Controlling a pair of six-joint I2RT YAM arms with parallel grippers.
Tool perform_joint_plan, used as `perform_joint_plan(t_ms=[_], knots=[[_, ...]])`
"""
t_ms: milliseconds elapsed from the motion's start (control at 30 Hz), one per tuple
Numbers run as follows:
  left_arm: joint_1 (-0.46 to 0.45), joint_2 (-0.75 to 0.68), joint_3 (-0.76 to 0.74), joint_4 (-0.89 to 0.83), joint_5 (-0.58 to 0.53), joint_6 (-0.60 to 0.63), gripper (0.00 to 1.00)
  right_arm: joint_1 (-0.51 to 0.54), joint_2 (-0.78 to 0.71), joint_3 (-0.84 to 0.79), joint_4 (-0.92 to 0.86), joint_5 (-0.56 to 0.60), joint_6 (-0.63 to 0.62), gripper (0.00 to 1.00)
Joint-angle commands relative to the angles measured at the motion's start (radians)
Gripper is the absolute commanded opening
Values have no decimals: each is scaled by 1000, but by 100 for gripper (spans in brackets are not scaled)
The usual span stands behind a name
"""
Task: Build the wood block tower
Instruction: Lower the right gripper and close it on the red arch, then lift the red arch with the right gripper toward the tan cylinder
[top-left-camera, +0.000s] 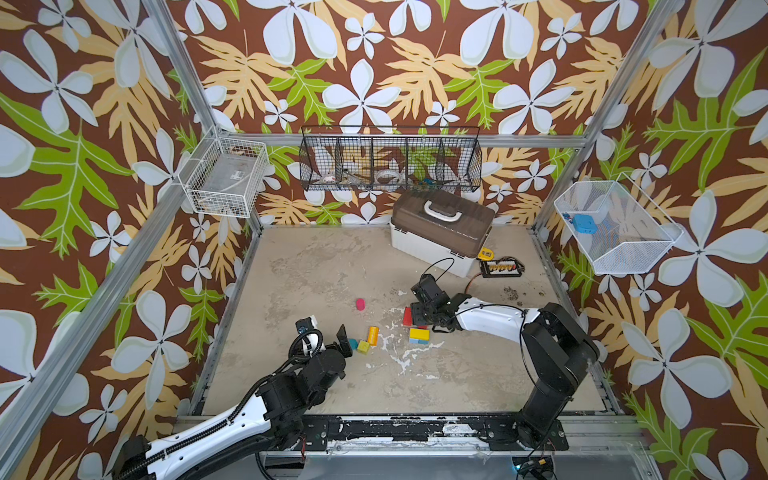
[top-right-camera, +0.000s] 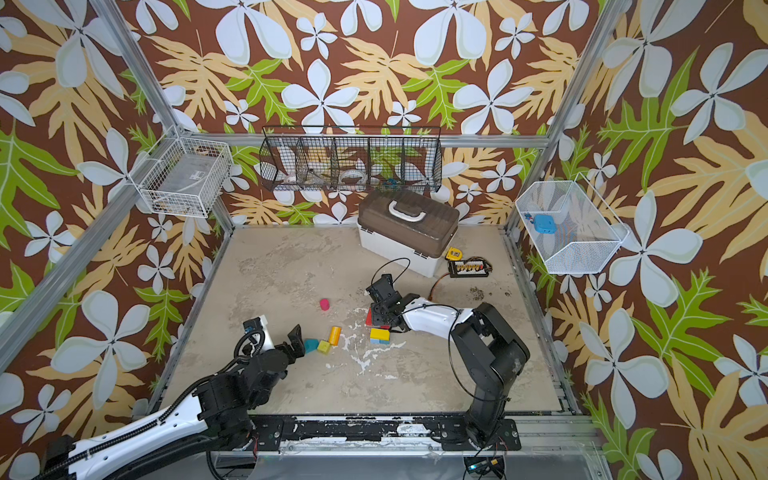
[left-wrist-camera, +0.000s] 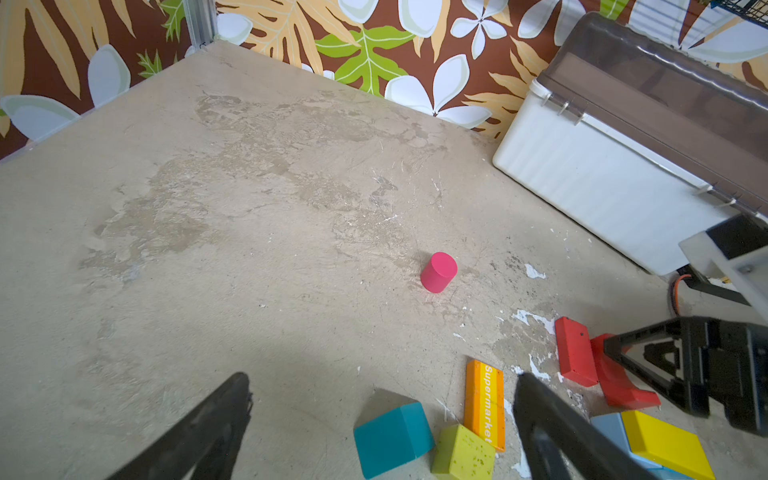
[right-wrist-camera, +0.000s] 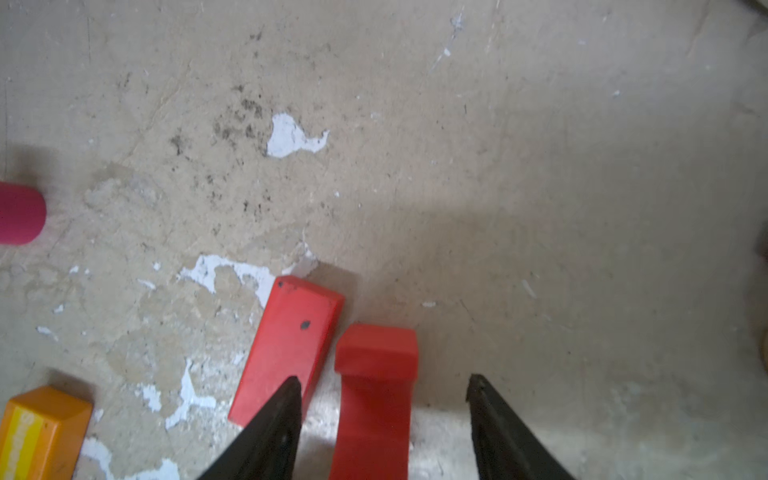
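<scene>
The wood blocks lie loose on the floor. My left gripper (left-wrist-camera: 382, 377) is open, its fingers wide and well above the floor, near a teal roof-shaped piece (left-wrist-camera: 390, 440). Beside that piece are a lime cube (left-wrist-camera: 463, 455) and an orange "Supermarket" block (left-wrist-camera: 485, 403). A pink cylinder (top-left-camera: 360, 304) stands alone, farther back. My right gripper (right-wrist-camera: 384, 379) is open, low astride a red arch (right-wrist-camera: 376, 361) with a gap on both sides. A flat red block (right-wrist-camera: 291, 345) lies just beside the arch. A yellow block (top-left-camera: 419, 333) rests on a light blue one, the only stacked pair.
A white case with a brown lid (top-left-camera: 440, 232) stands at the back right. A yellow tape measure (top-left-camera: 485, 252) and a black connector board (top-left-camera: 500, 268) lie beside it. Wire baskets (top-left-camera: 390, 160) hang on the walls above the floor.
</scene>
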Motion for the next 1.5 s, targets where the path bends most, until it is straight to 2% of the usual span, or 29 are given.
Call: perform_joint_plan(t_ms=[0, 133, 267, 600, 733, 1100, 1233, 1467], knots=[[1, 0, 6, 17, -7, 4, 100, -16, 31, 36, -2, -18, -18, 62], [1, 0, 6, 17, -4, 5, 100, -40, 39, 31, -8, 9, -18, 57], [1, 0, 5, 22, -4, 9, 100, -85, 20, -21, 6, 19, -12, 48], [0, 10, 5, 31, 5, 16, 100, -214, -96, -186, 38, 72, 21, 47], [1, 14, 5, 36, 8, 20, 100, -215, -148, -234, 72, 44, 25, 45], [1, 16, 5, 39, 14, 25, 100, -181, -328, -341, 115, 6, 97, 50], [2, 16, 5, 44, 15, 29, 100, -126, -359, -358, 81, 70, 132, 53], [1, 15, 5, 47, 22, 31, 100, -122, -365, -411, 95, 108, 150, 54]])
